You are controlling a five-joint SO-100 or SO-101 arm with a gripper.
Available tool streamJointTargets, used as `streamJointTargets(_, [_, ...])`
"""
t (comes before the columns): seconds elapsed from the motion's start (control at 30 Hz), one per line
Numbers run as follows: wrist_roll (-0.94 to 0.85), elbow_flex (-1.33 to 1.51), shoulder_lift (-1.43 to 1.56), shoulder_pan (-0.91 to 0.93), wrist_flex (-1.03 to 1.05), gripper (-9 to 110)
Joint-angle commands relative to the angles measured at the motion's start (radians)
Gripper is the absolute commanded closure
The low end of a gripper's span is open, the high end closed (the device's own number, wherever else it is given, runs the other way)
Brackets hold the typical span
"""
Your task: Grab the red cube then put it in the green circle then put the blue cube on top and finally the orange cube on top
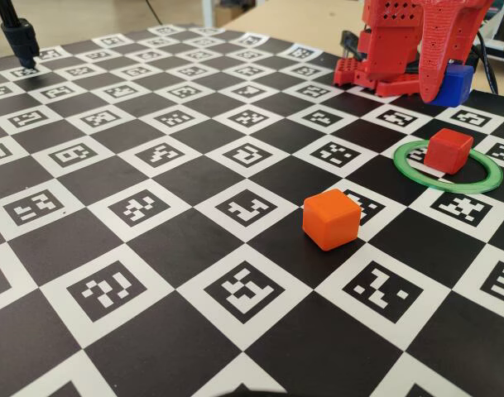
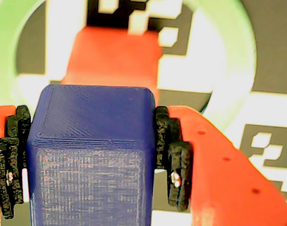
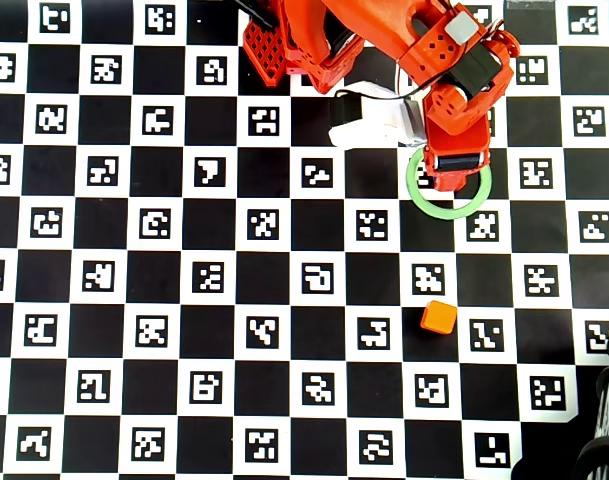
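Note:
My red gripper (image 2: 92,160) is shut on the blue cube (image 2: 91,141), its black pads (image 2: 174,160) pressed against both sides. In the fixed view the blue cube (image 1: 463,83) hangs in the gripper (image 1: 444,81) above the mat, just behind the green circle (image 1: 448,189). The red cube (image 1: 448,150) stands inside that ring; in the wrist view the red cube (image 2: 112,56) lies just beyond the blue one, inside the green circle (image 2: 228,61). The orange cube (image 1: 330,218) sits alone on the mat nearer the front. From overhead, the gripper (image 3: 452,172) covers the upper part of the green circle (image 3: 450,213), and the orange cube (image 3: 439,317) lies below it.
A black-and-white checkerboard mat with marker squares (image 1: 160,207) covers the table. The arm's red base (image 1: 376,58) stands at the back right. A black stand (image 1: 20,37) is at the back left corner.

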Motion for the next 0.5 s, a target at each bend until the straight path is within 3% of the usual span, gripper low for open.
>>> streamJointTargets(0.0, [-0.005, -0.006, 0.081, -0.021, -0.015, 96])
streamJointTargets(0.47, [0.034, -0.057, -0.063, -0.1, -0.084, 95])
